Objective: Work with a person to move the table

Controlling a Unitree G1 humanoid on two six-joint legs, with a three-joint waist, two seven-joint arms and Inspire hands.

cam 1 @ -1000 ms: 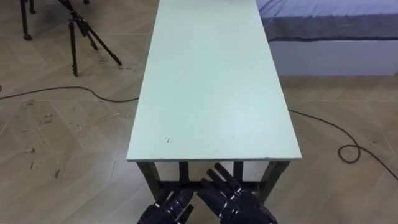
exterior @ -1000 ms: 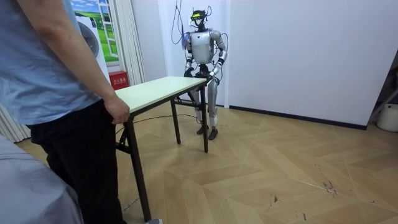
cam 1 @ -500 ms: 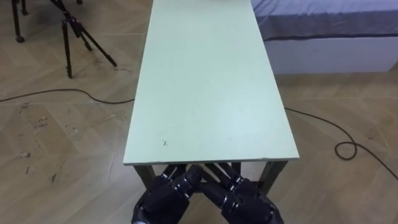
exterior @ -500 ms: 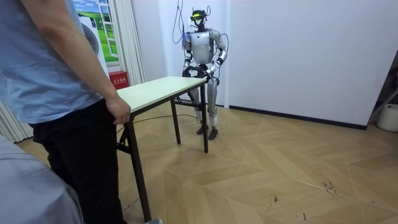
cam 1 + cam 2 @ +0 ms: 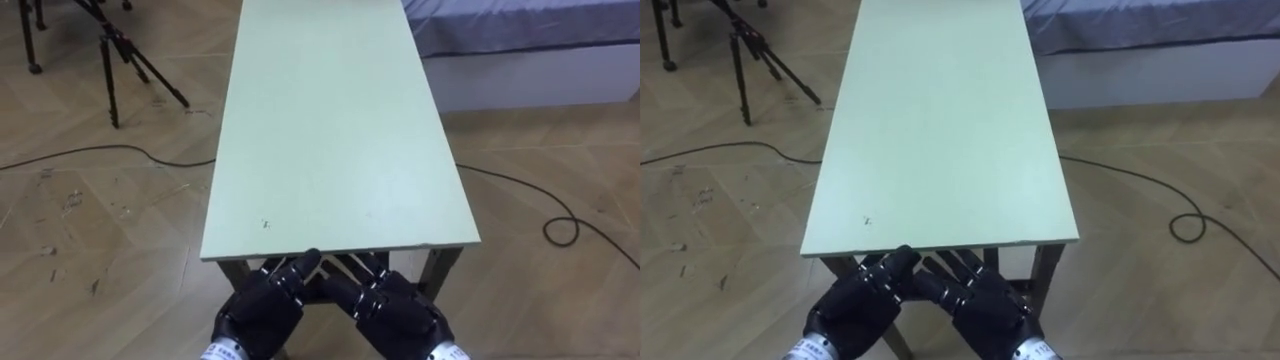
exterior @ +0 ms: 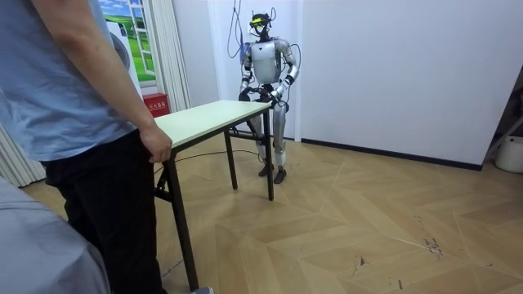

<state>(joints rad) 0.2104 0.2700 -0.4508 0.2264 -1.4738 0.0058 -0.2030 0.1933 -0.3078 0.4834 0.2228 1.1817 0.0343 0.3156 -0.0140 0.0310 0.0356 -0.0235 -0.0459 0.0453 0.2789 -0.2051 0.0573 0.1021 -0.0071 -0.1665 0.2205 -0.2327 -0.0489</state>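
Table (image 5: 330, 130), near edge: left hand (image 5: 262, 310), right hand (image 5: 398, 318) tucked beneath (grasp cannot be told). Step: taking hold. Next: level lift with person (image 6: 73, 106).

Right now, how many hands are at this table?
3. The robot's left hand and right hand are at its end of the table; a person's hand is on the opposite end. The person's other hand may be hidden.
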